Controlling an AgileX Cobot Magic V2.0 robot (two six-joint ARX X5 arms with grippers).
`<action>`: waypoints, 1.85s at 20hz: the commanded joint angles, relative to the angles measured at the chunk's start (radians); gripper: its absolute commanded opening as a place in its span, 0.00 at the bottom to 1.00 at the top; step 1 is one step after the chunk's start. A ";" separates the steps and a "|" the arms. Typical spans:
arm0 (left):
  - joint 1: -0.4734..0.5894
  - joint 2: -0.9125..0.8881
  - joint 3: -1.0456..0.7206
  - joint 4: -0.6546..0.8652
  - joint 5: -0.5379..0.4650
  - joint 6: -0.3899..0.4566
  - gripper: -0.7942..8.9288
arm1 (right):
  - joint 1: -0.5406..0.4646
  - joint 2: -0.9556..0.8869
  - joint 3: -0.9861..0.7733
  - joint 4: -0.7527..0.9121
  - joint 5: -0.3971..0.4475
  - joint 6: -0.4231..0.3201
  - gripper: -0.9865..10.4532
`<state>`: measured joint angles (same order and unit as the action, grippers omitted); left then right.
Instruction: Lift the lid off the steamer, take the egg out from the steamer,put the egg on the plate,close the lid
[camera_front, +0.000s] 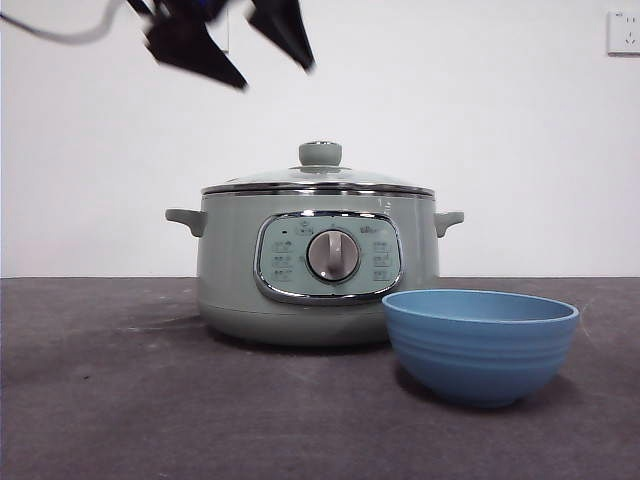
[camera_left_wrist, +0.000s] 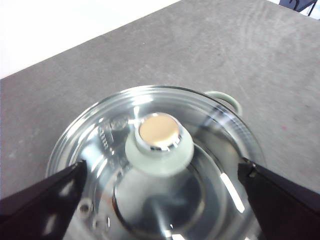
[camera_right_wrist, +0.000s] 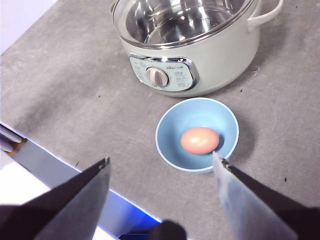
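Note:
The pale green steamer (camera_front: 230, 270) stands mid-table with the glass lid (camera_front: 320, 180) seated on it. My left gripper (camera_front: 277, 77) hangs open above and left of the lid's knob (camera_left_wrist: 159, 132), touching nothing. The blue plate (camera_front: 480, 345), a deep bowl, sits at the steamer's front right. The egg (camera_right_wrist: 199, 140) lies inside the plate (camera_right_wrist: 172, 115); the front view hides it behind the rim. My right gripper (camera_right_wrist: 161, 157) is open and empty, high over the table's near edge.
A grey mat (camera_front: 120, 400) covers the table. The table's front edge with a blue strip (camera_right_wrist: 125, 212) shows in the right wrist view. A wall socket (camera_front: 622, 32) is at the back right.

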<state>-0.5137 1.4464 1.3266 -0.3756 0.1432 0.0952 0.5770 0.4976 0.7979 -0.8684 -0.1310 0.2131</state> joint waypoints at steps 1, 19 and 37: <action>-0.003 -0.122 -0.010 -0.134 0.046 -0.003 0.66 | 0.003 -0.002 -0.009 -0.003 -0.002 -0.004 0.39; -0.003 -0.454 -0.010 -0.597 0.229 -0.050 0.08 | 0.003 -0.002 -0.009 -0.048 -0.054 -0.004 0.08; -0.001 -0.454 -0.010 -0.565 0.197 -0.031 0.08 | 0.003 -0.002 -0.009 -0.046 -0.050 -0.004 0.09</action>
<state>-0.5137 0.9920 1.3266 -0.9485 0.3431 0.0525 0.5770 0.4976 0.7979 -0.9207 -0.1825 0.2127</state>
